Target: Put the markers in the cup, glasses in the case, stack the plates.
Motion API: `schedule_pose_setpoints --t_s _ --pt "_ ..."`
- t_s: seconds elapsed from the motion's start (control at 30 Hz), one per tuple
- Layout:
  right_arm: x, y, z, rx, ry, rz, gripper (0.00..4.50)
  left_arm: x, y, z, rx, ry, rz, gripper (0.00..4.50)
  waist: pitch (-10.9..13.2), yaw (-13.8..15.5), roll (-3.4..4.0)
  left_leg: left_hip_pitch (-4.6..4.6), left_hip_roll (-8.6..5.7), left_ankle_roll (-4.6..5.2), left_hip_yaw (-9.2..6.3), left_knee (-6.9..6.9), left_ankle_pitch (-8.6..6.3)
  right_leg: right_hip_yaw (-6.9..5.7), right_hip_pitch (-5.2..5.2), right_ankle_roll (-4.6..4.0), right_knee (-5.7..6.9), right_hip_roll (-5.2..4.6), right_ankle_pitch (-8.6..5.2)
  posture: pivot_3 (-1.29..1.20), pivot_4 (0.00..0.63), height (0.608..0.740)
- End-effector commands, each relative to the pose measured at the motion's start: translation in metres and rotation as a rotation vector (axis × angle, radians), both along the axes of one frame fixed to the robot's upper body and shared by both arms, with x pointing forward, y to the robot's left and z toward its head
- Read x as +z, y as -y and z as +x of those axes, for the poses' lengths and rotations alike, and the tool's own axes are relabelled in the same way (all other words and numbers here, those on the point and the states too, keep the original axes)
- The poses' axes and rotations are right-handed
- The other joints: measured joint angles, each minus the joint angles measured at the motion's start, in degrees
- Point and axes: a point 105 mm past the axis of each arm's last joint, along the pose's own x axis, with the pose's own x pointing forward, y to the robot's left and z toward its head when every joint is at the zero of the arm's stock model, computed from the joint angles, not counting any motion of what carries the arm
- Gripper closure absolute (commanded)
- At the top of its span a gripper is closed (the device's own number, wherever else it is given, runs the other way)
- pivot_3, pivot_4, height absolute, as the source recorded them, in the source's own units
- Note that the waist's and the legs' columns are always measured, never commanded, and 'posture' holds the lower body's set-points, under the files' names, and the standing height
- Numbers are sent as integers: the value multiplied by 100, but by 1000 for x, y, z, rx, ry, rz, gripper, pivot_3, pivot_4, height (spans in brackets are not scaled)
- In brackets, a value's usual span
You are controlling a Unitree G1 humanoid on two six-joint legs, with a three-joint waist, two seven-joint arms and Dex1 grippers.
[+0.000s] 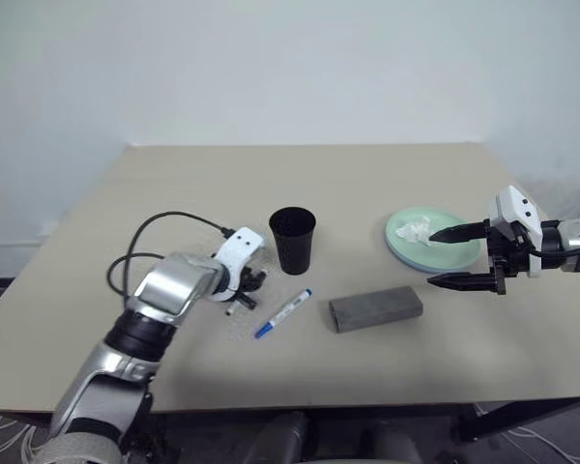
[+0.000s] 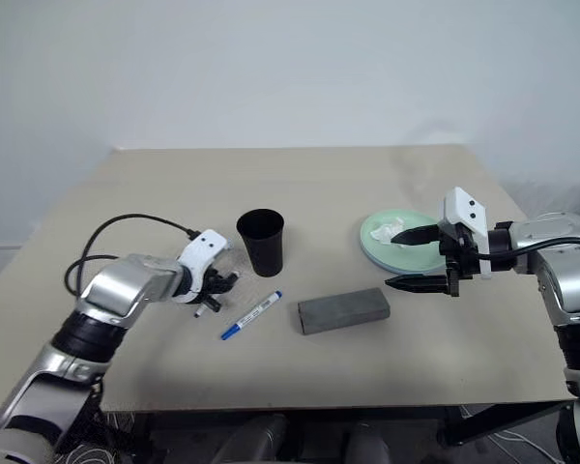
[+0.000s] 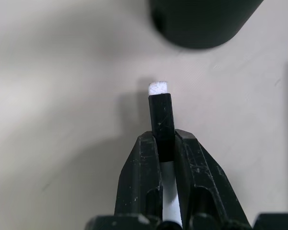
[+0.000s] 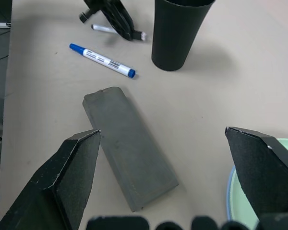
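Tabletop (image 1: 387, 174): left fingers (image 3: 146, 163) clamp black-capped marker (image 3: 162, 120), cap toward cup (image 1: 293, 240); right fingers (image 1: 458, 233) spread.

The left end effector (image 1: 251, 285) pinches a short marker (image 1: 240, 303) beside the black cup (image 1: 293, 240).

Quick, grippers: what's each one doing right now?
Left gripper: shut on the black-capped marker.
Right gripper: open, holding nothing.
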Motion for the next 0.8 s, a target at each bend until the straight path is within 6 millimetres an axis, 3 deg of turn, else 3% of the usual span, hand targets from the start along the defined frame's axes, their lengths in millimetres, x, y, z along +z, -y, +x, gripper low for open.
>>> schedule_pose_setpoints --t_s 0.03,0.27,0.47,0.7,0.8 --pt "15 -3 0 20 57 14 0 31 -12 2 -28 83 -80 4331 0 11 -1 0 0 0 0 0 0 0 0 0 0 0 0 0 0 722" --pt "15 -3 1 23 58 13 0 83 -25 5 -96 268 -300 4331 0 51 -1 -6 0 0 2 -9 0 -1 -2 0 -4 -3 -1 0 0 722" --pt "16 -4 2 31 60 12 0 140 -12 11 -153 435 -568 4331 0 98 -1 -6 0 0 6 -13 0 2 -4 -1 1 4 -1 0 0 722" --pt "17 -6 2 35 65 14 0 178 13 22 -168 556 -793 4331 0 127 -4 -5 0 -1 14 -9 1 3 -1 0 0 3 0 0 0 722" --pt "19 -7 3 30 72 24 0 179 24 30 -152 605 -848 4331 -2 126 -6 -5 0 -1 13 3 1 3 3 8 -2 -1 13 0 0 722"
